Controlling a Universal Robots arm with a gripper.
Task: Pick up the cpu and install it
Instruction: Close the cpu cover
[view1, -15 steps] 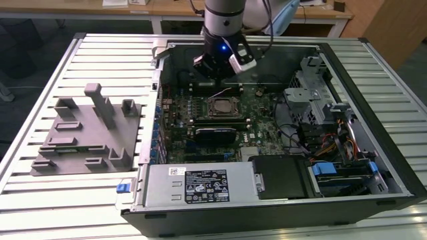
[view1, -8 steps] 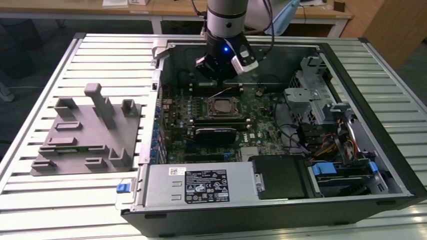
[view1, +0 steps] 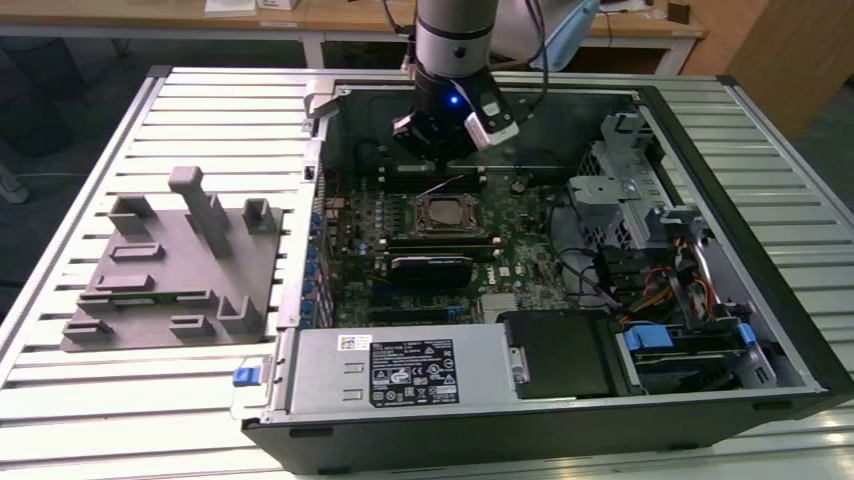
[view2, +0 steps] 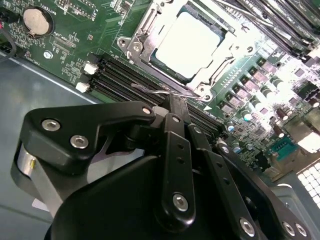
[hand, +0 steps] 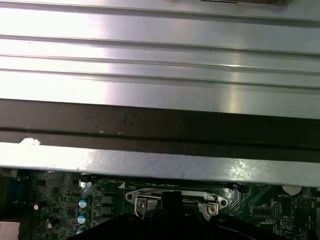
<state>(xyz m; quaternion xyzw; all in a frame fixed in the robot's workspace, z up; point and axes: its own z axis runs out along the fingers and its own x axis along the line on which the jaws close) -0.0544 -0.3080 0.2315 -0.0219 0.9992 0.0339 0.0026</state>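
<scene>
Hanging over the rear half of an open black desktop computer case, the grey-and-black arm carries its black gripper just above the green motherboard. In the second wrist view the gripper has its black fingers drawn together with nothing between them, their tips poised over the black memory slots just beside the socket.

Silvery-white, flat and square, the cpu lies seated in the metal socket frame, at about 12 o'clock from the fingertips in that view. In the exterior view the cpu sits at about 6 o'clock from the gripper, near it and clear of it, roughly in the middle of the motherboard. A round silver coin battery sits on the board well apart from the socket, at about 9 o'clock from it in the second wrist view.

In the exterior view a grey moulded fixture block rests on the slatted metal table, at 9 o'clock from the case. A silver power supply box fills the case at 6 o'clock from the socket.
</scene>
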